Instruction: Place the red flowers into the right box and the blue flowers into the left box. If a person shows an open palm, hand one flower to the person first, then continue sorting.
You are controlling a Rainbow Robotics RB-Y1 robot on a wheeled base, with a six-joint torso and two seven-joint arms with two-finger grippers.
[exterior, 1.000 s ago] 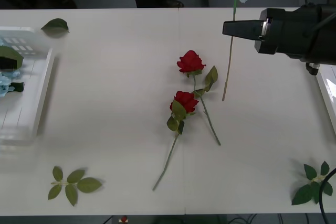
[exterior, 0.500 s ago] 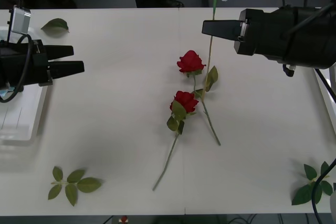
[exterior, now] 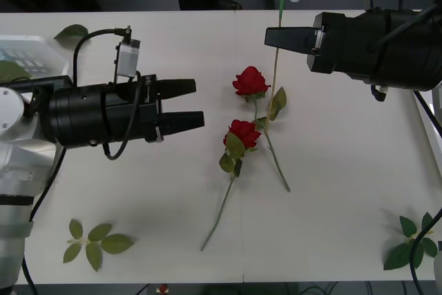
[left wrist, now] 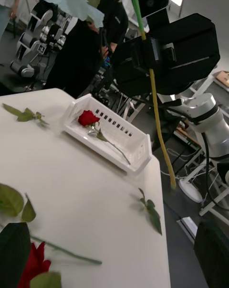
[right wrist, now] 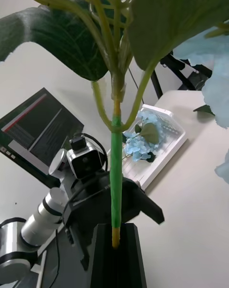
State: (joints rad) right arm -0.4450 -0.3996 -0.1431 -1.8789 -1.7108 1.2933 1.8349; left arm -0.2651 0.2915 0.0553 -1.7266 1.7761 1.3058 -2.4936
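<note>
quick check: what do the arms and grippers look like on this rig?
Both grippers, left and right, have black wedge-shaped fingers on bulky black cylindrical bodies. Each carries a small silver camera block on top with a black cable looping back. The left arm turns white behind the wrist.

No text, label, brand, number or sign can be read on anything here.

robotics lab, white table [exterior: 138, 198], another robot [left wrist: 33, 35] behind (parked), monitor [right wrist: 40, 125]
</note>
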